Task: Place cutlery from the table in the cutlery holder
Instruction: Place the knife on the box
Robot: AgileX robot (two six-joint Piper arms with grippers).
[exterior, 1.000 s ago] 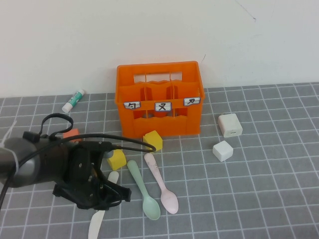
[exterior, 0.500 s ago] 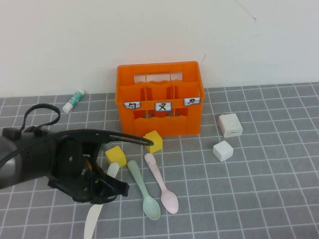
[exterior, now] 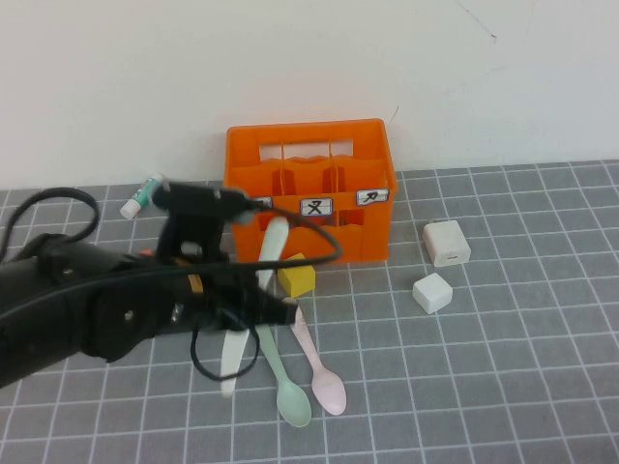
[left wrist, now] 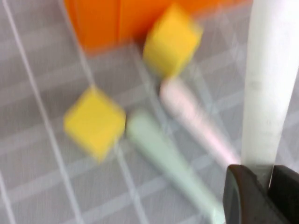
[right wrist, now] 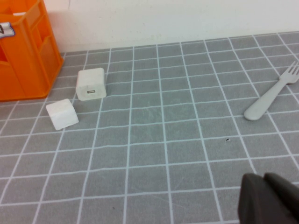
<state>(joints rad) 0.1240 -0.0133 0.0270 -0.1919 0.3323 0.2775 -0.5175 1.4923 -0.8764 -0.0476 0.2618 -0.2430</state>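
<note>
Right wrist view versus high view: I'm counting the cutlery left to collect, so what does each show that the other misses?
Only the right wrist view shows a pale fork lying on the table, and the right hand well above bare tiles.

Only the high view shows the left hand shut on the knife, lifted before the crate, plus the green spoon and pink spoon on the tiles.

Both show the cutlery holder, the white charger and the white cube.

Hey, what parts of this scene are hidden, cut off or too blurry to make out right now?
- Left end effector, shut on the knife: partly hidden by its own cable in the high view.
- Right end effector: cropped by the wrist view's edge.
- Cutlery holder compartments: hidden by its walls.
- Spoons: blurred in the left wrist view.
</note>
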